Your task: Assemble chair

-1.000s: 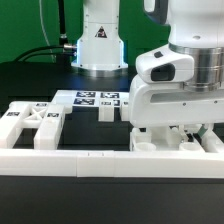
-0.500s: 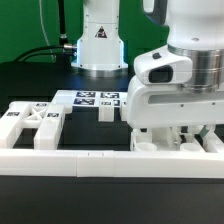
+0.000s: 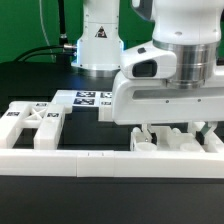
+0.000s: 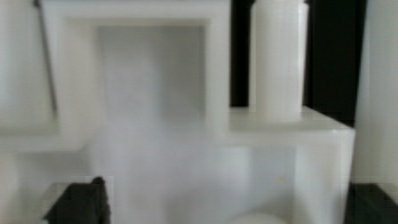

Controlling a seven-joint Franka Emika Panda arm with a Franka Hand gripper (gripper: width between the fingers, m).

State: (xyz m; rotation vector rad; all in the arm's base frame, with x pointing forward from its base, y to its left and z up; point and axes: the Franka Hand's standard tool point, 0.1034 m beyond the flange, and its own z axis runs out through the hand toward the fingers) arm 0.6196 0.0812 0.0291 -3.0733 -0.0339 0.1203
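Observation:
Several matte white chair pieces lie along the front rail. A frame piece with crossed braces (image 3: 34, 123) is at the exterior view's left, and a small block (image 3: 105, 112) stands in the middle. Chunky notched pieces (image 3: 163, 141) sit under my gripper (image 3: 170, 130) at the right. In the wrist view my gripper (image 4: 228, 206) is low over a blocky white piece (image 4: 178, 150) with upright posts (image 4: 281, 60). The dark fingertips (image 4: 79, 205) stand wide apart, the left one over the piece, the right one just outside its right edge. I see no clamping.
The long low white border rail (image 3: 90, 161) runs along the front. The marker board (image 3: 95, 98) lies behind the pieces, before the robot base (image 3: 98, 45). Black table shows at the front.
My arm and gripper have shifted toward the exterior view's left over the right-hand pieces. The pieces on the table have not moved.

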